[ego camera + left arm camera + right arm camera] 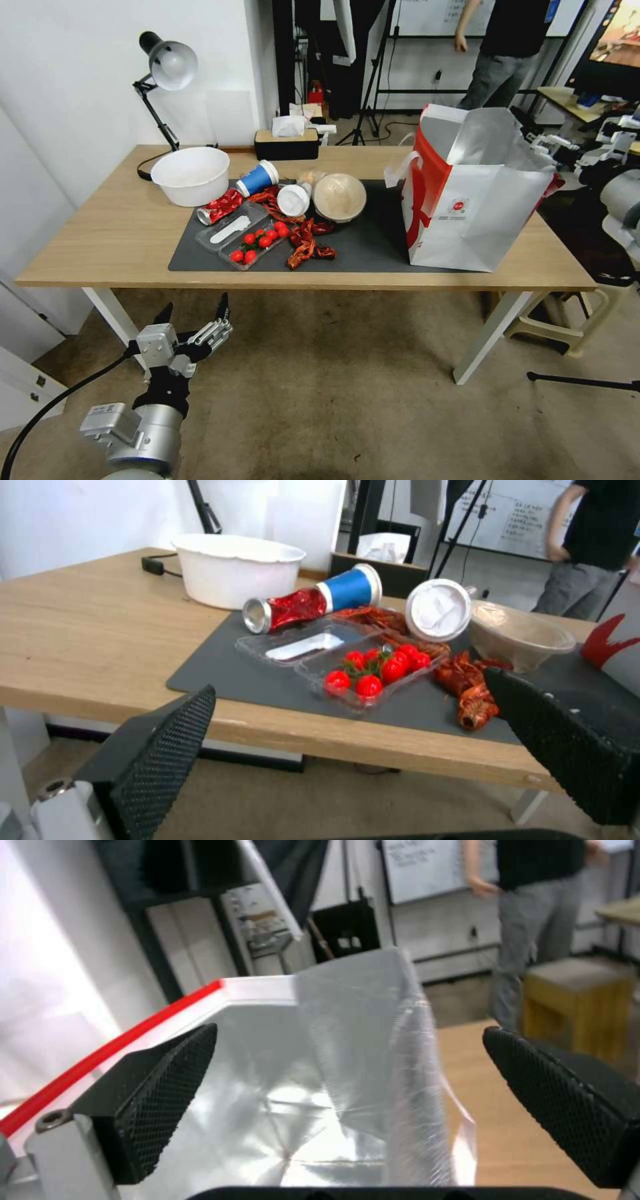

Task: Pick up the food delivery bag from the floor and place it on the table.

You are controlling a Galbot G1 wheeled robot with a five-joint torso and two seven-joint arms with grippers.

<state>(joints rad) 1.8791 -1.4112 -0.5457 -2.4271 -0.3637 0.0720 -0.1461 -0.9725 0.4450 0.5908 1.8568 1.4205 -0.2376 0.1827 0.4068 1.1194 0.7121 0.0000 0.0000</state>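
Standing upright on the tabletop (100, 233), the food delivery bag (480, 220) occupies the robot's right-hand end, its base partly on the dark grey mat (373, 247) and its foil-lined mouth gaping open. Nothing of it touches the floor (347, 400), so the placing step reads as essentially done.

Right pincer (350, 1100): seen from its wrist camera, both textured pads are spread wide, poised just above the bag's open mouth with the silver lining between and below them; they grip nothing. Release appears complete (or all but).

Left pincer (195, 313): held low in front of the tabletop's near edge, above the carpet, fingers parted and empty; this arm looks idle.

Other items on the mat, well clear of the bag: a white bowl (191, 175), a blue cup (257, 179) lying on its side, a clear tray of cherry tomatoes (257, 243), and a lidded round container (339, 197).

Judgement on the next move: the right arm needs only to lift straight up and away without snagging the white handles or the flimsy foil rim, since a sideways drag could tip the bag towards the tabletop's edge.
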